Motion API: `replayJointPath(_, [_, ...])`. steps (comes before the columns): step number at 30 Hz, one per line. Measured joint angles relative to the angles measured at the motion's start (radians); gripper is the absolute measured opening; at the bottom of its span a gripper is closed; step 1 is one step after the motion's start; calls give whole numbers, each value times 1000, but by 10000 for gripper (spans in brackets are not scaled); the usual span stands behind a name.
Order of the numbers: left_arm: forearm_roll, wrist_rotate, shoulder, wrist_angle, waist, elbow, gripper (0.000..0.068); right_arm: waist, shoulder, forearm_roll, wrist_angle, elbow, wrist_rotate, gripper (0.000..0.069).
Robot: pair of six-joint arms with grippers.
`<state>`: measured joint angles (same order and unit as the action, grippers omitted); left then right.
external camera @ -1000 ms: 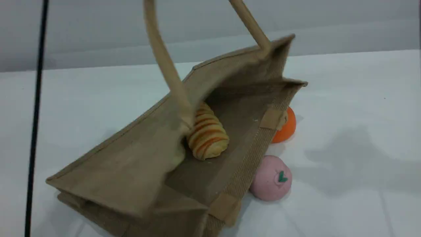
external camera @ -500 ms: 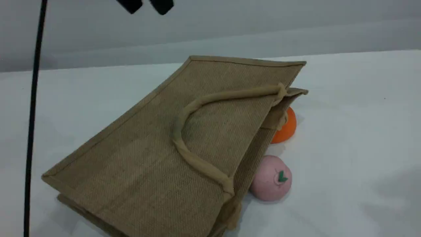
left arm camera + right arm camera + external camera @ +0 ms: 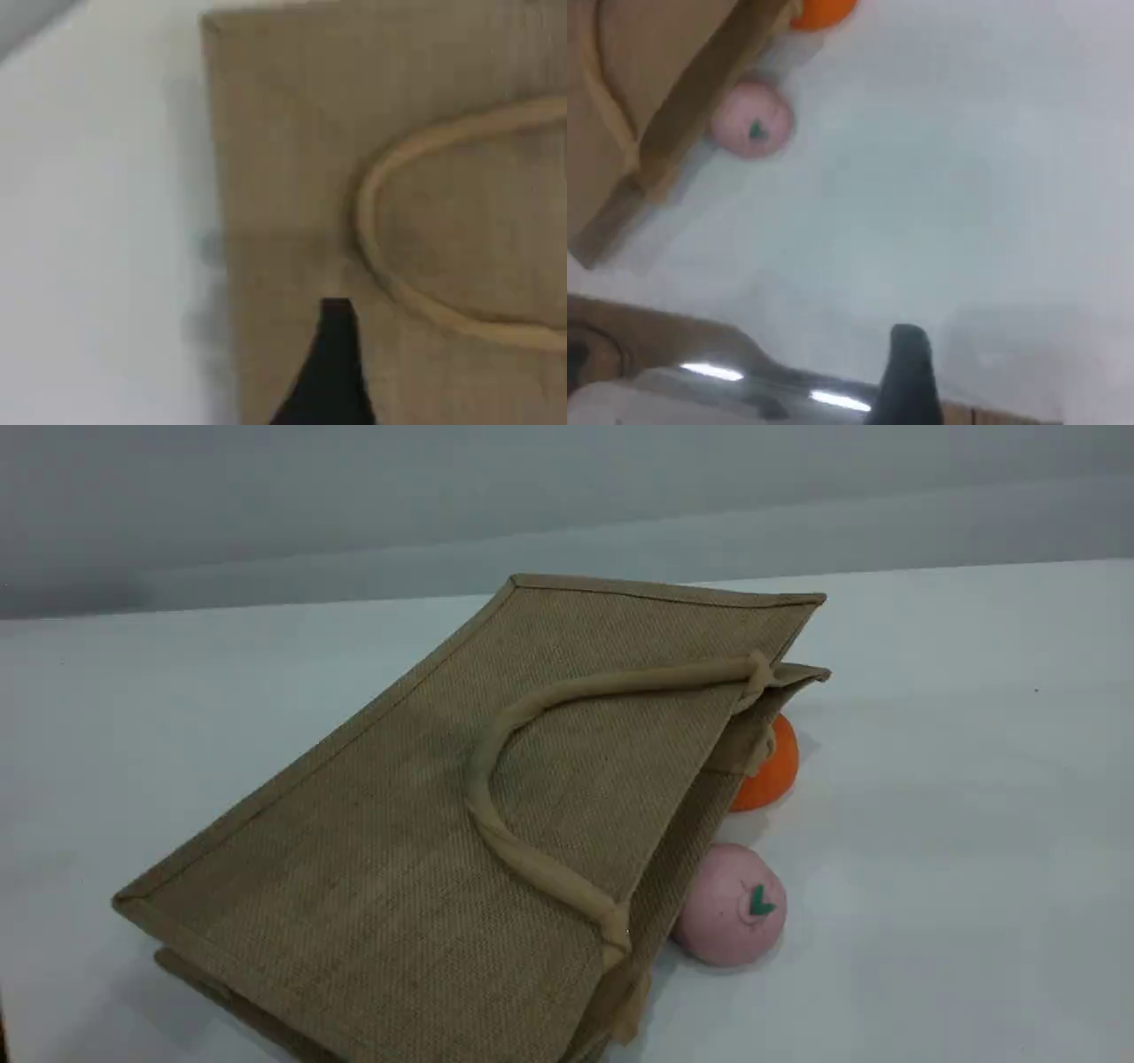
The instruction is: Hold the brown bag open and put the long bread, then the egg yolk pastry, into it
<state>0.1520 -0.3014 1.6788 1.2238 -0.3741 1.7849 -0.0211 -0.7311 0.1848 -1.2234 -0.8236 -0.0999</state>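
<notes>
Your brown bag (image 3: 425,824) lies flat on its side across the middle of the table (image 3: 974,779), mouth collapsed, one beige handle (image 3: 532,859) looped on top. A pink ball (image 3: 733,903) and an orange fruit (image 3: 772,766) sit against its right edge. A second ago the bag was held open with the long bread showing; now it hides the bread. Both jaws are spread, holding nothing.

Bag (image 3: 425,841) flat on table (image 3: 957,779) (handle (image 3: 496,833) atop); two round items at right edge.
</notes>
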Motion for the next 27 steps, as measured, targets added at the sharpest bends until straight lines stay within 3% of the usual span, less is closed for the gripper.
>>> replayJointPath(5, [-46,28,-126,0,0,-47,588,0,228,-31,58,151,-20,524])
replayJointPath(13, [-50,84,-370,-1,0,-336,588,0,534,-33,198,297,-3,524])
replayJointPath(18, [-51,161,-543,-2,0,-546,587,18,573,-37,132,319,2,524])
replayJointPath(27, [-78,268,-893,-10,0,-856,570,95,572,-52,157,319,20,512])
